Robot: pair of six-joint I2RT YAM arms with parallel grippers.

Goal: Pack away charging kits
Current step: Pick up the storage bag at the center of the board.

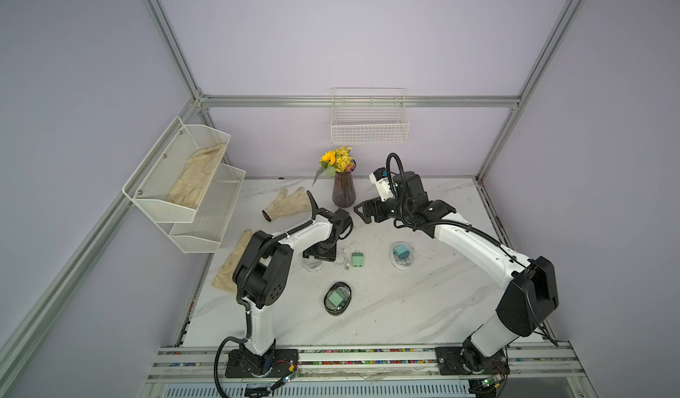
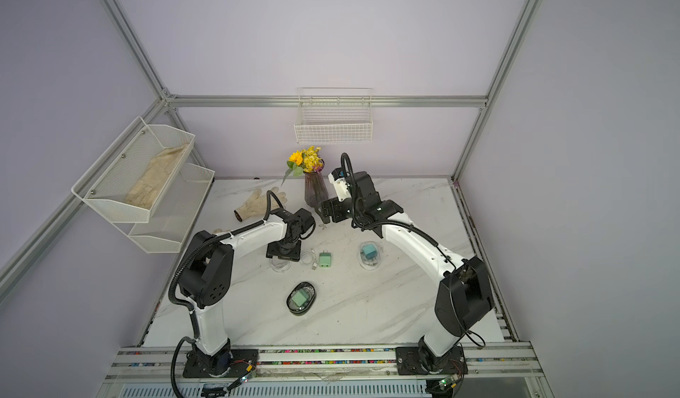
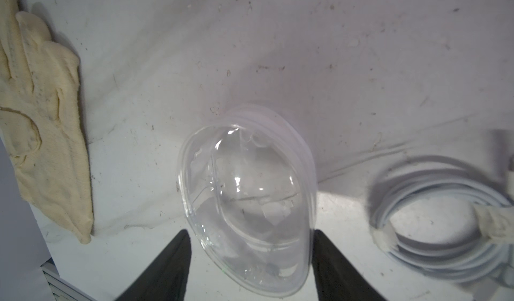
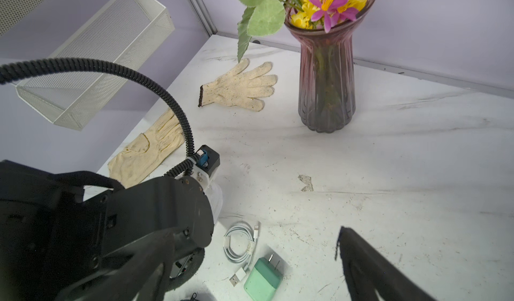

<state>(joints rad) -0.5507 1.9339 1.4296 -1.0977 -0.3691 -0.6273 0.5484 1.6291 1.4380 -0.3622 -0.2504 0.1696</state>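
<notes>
White marble-look tabletop (image 1: 423, 304), scuffed; lavender walls behind.

Left gripper (image 3: 250, 231): black fingers (image 3: 167, 266) stand apart on either side of a clear oval plastic case (image 3: 247, 202), almost at its rim. Whether they press it, I cannot tell. The case looks empty, thin-walled and glossy.

Just beside it lies a coiled thin white cable (image 3: 434, 219), tied at two spots. Next to that a mint green square two-pronged plug adapter (image 1: 357, 259) lies flat. Both are loose on the table.

Judgement:
- Adapter is light, rigid and smooth; take it across the flat sides of the body, clear of the prongs.
- Cable is light, limp and springy; pinch across the bundled loops at a tie, or it may unwind.
- Case is likely slippery and easily squeezed out of shape.

Further out, a teal-blue adapter (image 1: 400, 251) sits in a second clear case, and another mint adapter (image 1: 336, 298) sits in a dark-rimmed oval case.

Right gripper (image 1: 360, 212) hangs wide open and empty near a purple ribbed glass vase (image 4: 326, 85). A cream fabric glove (image 3: 41, 118) lies at the table edge.
</notes>
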